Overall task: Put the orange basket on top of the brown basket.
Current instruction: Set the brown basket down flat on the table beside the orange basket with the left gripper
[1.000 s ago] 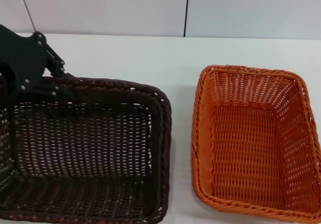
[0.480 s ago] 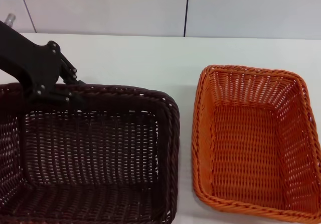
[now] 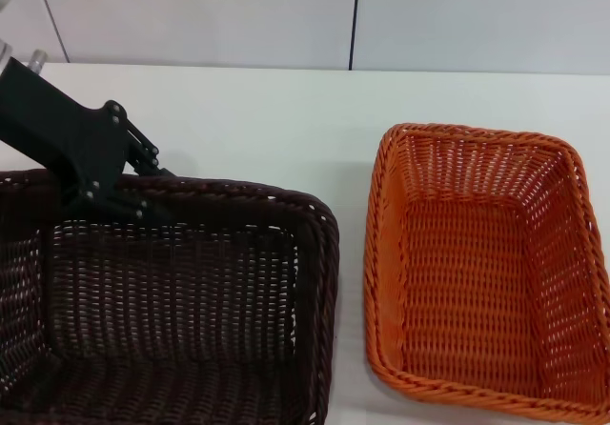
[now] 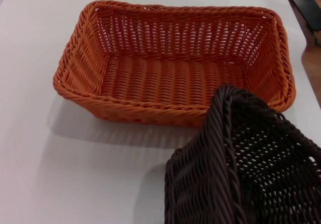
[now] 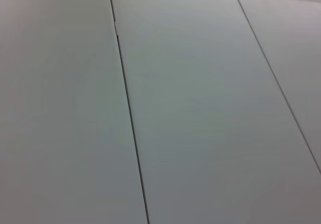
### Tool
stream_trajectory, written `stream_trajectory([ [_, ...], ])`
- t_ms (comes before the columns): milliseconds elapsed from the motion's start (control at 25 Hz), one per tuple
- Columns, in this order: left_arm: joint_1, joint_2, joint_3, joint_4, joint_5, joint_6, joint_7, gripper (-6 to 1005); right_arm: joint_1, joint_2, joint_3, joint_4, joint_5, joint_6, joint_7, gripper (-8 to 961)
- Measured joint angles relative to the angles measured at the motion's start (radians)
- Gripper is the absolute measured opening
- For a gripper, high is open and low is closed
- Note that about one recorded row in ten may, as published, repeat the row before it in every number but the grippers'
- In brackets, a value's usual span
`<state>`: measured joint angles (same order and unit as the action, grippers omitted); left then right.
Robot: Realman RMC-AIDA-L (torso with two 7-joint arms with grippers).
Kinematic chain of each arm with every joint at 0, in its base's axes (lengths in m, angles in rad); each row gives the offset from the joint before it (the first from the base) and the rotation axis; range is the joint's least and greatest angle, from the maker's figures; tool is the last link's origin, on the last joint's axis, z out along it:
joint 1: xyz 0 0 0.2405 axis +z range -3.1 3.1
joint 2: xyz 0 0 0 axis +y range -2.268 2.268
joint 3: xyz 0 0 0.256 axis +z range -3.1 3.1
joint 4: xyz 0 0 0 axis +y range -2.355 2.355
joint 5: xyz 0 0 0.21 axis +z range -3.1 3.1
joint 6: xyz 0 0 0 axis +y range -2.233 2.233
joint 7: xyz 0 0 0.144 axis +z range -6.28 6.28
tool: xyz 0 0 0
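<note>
The left gripper (image 3: 143, 192) sits at the far rim of the dark chocolate-brown rectangular woven basket (image 3: 181, 301), near that basket's far left corner, its black linkage reaching down from the upper left of the head view. Its fingers appear clamped on the braided rim, though the dark metal against dark weave makes the exact contact hard to read. The brown basket is held up off the white table (image 3: 286, 111) and fills the near left part of the head view, its near edge running out of sight. In the left wrist view 1 corner of the brown basket (image 4: 251, 169) rises tilted in the foreground, its rim higher than the table around it.

The bright orange rectangular woven basket (image 3: 481, 273) rests flat on the table toward the right edge, open side up, with sloped openwork sides and a braided rim. It lies just beside the brown basket with a narrow strip of bare white table between the 2; they do not touch. In the left wrist view the orange basket (image 4: 170, 73) sits beyond the raised brown corner, which overlaps its nearer rim in the picture.

The right gripper is out of sight; the right wrist view shows only pale wall panels (image 5: 200, 108) with thin dark seams.
</note>
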<state>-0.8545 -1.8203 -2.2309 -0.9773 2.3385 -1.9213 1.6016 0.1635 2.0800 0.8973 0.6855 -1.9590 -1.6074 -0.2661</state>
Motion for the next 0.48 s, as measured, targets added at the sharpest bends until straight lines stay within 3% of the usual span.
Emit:
stream_trajectory([
  [280,0.012,-0.022,-0.02,-0.014,0.01,0.052,0.02,407,-0.005,-0.001,-0.007,0.005,-0.002,-0.005,-0.003,747],
  [400,0.013,-0.028,-0.048,-0.03,0.008,0.063,0.028,534,-0.006,-0.002,-0.016,0.005,-0.003,-0.005,-0.018,747],
  [480,0.013,-0.031,-0.071,-0.043,0.008,0.074,0.031,534,-0.007,-0.002,-0.019,0.005,-0.003,-0.005,-0.024,747],
])
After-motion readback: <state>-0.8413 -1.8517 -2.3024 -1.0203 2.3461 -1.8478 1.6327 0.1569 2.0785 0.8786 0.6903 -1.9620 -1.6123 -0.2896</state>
